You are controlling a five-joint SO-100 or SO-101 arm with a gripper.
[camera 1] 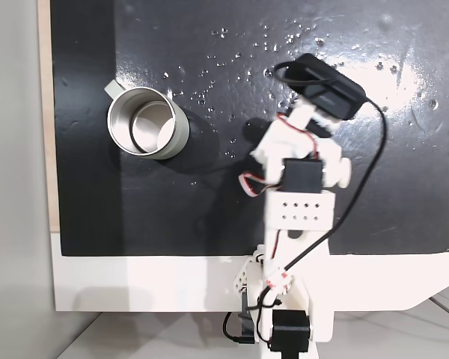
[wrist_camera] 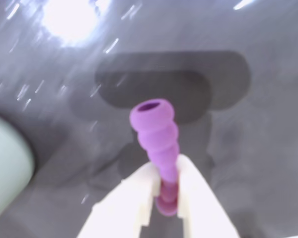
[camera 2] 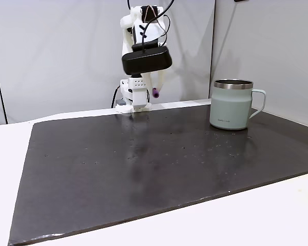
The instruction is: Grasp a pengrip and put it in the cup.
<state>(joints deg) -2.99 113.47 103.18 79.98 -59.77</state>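
One pengrip (wrist_camera: 156, 136) between end effector (wrist_camera: 166, 173) fingers.

White 3D-printed arm (camera 1: 299, 202), blocky links; black servo housings set in joints; perforated white plate with rows of small holes; black camera module (camera 1: 328, 86) near wrist; long black cable looping down side; red-and-white wire bundles; white tapered end effector (wrist_camera: 166, 186) fingers

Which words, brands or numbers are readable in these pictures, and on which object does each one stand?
None can be read.
The cup has a small dark mark low on its side in a fixed view, too small to read.
The pengrip, held by the gripper, shows no print in the wrist view.
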